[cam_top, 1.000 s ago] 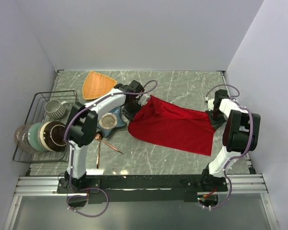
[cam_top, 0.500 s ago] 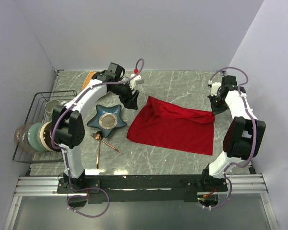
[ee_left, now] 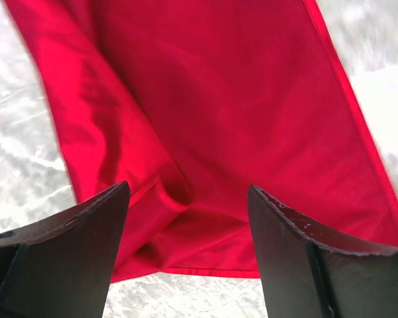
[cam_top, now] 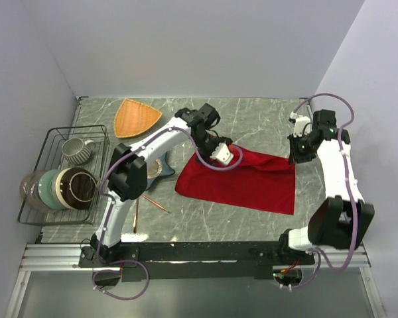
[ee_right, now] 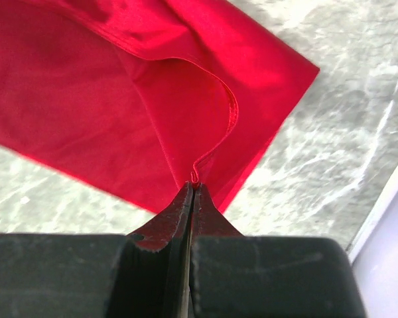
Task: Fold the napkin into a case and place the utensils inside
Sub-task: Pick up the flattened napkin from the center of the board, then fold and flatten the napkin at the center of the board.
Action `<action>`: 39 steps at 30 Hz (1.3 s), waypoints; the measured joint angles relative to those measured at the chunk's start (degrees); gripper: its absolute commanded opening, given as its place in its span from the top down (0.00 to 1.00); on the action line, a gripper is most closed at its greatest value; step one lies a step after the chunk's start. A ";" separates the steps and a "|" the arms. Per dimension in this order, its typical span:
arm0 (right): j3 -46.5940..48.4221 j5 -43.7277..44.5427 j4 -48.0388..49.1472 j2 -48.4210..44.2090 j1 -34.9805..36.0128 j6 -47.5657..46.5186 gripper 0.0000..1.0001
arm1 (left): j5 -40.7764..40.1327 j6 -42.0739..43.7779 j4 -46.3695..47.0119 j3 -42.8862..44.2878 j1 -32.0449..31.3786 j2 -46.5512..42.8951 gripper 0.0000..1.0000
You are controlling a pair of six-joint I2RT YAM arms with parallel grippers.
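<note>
early stage, by the look of it. the utensils (cam_top: 156,204) lie bare on the worktop (cam_top: 252,119) nr the blue star dish (cam_top: 160,169), untouched. left hand (cam_top: 224,154) hovers over the far-left corner of the napkin (cam_top: 245,179), fingers apart, holding nothing. napkin lies mid-worktop, mostly flat w/ one loose fold along its far edge; no case yet. right hand (ee_right: 191,189) has fingers together, clamped on the hem at the far-right corner, lifting it a bit. left to do: proper folds, then utensils in. worktop is glossy grey-green marble-look; dish rack (cam_top: 53,142) far left; pale plain walls on three sides.
</note>
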 measured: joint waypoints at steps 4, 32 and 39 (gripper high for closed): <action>-1.60 -2.67 -2.40 -6.43 0.00 0.22 1.00 | -3.52 8.07 -2.08 -0.57 -0.59 2.27 0.21; 6.10 -2.62 -5.60 -19.41 0.46 3.52 1.00 | -1.51 -51.17 29.51 -20.28 22.12 -16.96 0.99; 27.12 -6.27 -1.75 -10.58 0.59 7.54 1.00 | 1.95 -95.34 44.98 -23.98 27.06 -25.79 0.99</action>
